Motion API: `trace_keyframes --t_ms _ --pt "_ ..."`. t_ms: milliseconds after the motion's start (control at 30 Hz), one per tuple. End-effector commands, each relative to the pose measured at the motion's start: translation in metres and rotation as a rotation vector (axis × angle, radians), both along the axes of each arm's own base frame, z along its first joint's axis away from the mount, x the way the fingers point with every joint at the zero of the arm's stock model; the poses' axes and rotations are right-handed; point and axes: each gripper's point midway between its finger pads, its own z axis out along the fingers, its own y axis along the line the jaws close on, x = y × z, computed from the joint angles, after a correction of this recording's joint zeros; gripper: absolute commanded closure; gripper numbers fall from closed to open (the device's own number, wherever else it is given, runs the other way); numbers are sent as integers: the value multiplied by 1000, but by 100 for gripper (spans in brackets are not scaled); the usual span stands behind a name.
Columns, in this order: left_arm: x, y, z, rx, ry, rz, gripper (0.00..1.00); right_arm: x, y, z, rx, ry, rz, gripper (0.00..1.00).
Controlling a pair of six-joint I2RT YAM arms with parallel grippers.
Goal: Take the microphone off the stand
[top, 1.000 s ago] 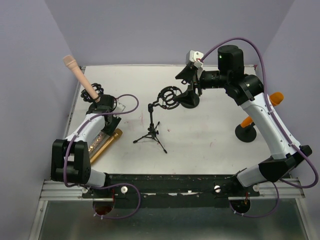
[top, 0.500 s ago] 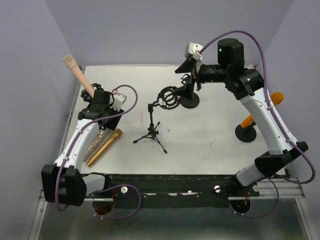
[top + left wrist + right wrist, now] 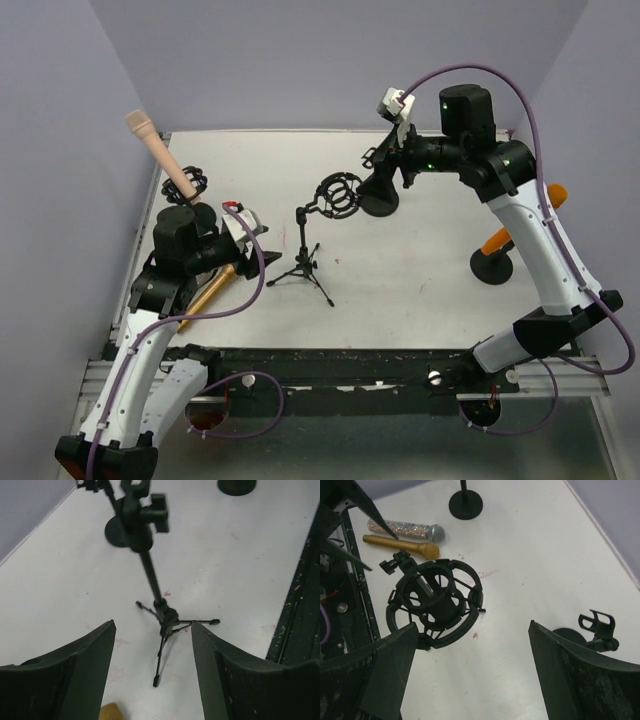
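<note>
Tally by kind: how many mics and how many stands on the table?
Microphones: 4 (pink mic, gold mic, glitter mic, orange mic, partly hidden)
Stands: 4 (tripod stand, empty clip stand, pink mic's stand, orange mic's stand)
Total: 8

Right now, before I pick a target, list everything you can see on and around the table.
pink microphone: one, in far-left stand
gold microphone: one, lying near left
glitter microphone: one, silver, lying beside gold one
orange microphone: one, on right stand, partly behind arm
round-base stands: three, black, far left, far centre, right
tripod stand: one, black, centre, carrying shock mount
table: one, white
left arm: white-black, jaws open, empty
right arm: white-black, jaws open, empty
</note>
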Motion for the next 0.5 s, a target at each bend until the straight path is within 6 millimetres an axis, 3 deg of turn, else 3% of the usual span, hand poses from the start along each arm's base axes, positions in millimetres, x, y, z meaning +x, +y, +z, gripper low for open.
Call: trace_keyframes --t_ms 0,100,200,300,467 --pt "-22 -37 33 -3 -101 -242 29 -3 -17 -14 41 158 -62 2" --pt "-12 -41 47 12 -22 -202 30 0 -41 -13 170 282 -98 2" --pt "-5 -41 43 37 27 -187 30 -10 -58 -34 230 294 -79 2" --pt "-7 -33 29 122 47 -193 33 -36 -63 -66 218 182 -10 0" --pt "-25 -25 10 160 135 -196 33 -38 -59 -89 332 -26 15 2"
